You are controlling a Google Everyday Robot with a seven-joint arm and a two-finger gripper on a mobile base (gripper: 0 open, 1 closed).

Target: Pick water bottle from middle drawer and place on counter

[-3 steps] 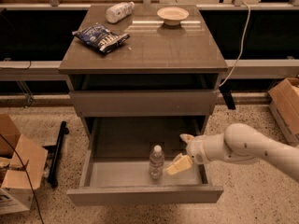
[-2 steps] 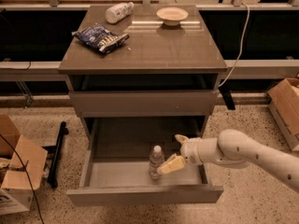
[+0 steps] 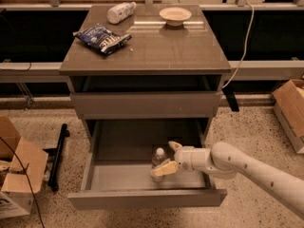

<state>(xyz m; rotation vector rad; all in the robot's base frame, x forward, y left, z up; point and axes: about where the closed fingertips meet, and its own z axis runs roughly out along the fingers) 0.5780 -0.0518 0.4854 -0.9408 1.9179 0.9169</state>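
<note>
One tool (image 3: pixel 164 159) nearer water bottle (image 3: pixel 159 154)

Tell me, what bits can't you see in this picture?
All in the camera view:
1. Water bottle: its lower part is hidden behind the gripper, down in the middle drawer.
2. Robot arm: cut off at the right edge, and its base is out of view.
3. Blue snack bag on the counter: the writing is too small to read.
4. Gap under the counter: too dark to see inside.

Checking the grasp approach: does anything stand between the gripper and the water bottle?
Nothing visible does. The gripper is inside the middle drawer, right at the water bottle, its fingers open beside it.
</note>
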